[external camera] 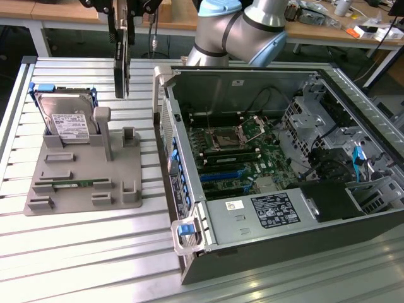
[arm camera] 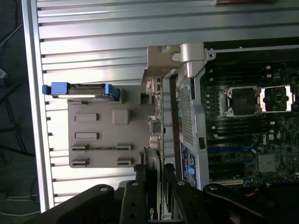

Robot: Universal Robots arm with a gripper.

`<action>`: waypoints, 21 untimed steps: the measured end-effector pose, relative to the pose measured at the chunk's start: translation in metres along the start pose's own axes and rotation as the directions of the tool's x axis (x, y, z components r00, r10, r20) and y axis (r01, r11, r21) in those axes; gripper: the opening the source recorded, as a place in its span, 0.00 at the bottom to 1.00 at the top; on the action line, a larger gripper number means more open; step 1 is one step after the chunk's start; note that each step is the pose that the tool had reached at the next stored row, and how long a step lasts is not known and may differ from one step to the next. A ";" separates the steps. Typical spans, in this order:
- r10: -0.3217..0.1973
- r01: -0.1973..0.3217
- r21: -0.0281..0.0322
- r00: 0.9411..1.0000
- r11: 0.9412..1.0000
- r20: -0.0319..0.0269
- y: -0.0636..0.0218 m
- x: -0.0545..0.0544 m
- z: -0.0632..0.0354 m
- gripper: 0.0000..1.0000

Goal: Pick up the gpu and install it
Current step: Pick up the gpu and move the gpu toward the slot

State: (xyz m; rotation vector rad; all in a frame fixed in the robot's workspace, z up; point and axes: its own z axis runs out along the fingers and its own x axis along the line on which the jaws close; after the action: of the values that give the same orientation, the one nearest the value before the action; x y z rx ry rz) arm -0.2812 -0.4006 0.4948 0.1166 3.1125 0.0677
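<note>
The gpu (external camera: pixel 119 71), a slim dark card, hangs on edge from my gripper (external camera: pixel 122 35) near the top of the exterior view. It is in the air above the slatted table, between the grey holder (external camera: pixel 82 170) and the open computer case (external camera: pixel 189 208). In the wrist view the gpu (arm camera: pixel 155 128) runs edge-on away from my gripper (arm camera: pixel 156 189), its silver bracket end (arm camera: pixel 161 58) farthest out. The dark fingers (arm camera: pixel 133 198) press on both faces of the card. The motherboard (external camera: pixel 240 151) with its blue slots (external camera: pixel 221 173) lies open inside the case.
A silver hard drive (external camera: pixel 66 120) in a blue frame stands upright at the back of the holder. A green memory stick (external camera: pixel 74 184) lies in a holder slot. The case's raised side wall (external camera: pixel 165 120) stands close to the hanging card. Workbenches with clutter run along the back.
</note>
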 end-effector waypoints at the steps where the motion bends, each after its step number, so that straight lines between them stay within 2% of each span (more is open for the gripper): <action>1: 0.000 0.000 0.000 1.000 1.000 0.000 0.0002 0.000 -0.0037 0.26; 12: 0.000 0.000 0.000 1.000 1.000 0.000 0.0004 -0.001 -0.0059 0.26; 21: 0.000 0.000 0.000 1.000 1.000 0.000 0.0012 -0.013 -0.0052 0.26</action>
State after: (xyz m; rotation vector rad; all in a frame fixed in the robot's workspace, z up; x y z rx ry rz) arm -0.2680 -0.4006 0.5004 0.1166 3.1126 0.0679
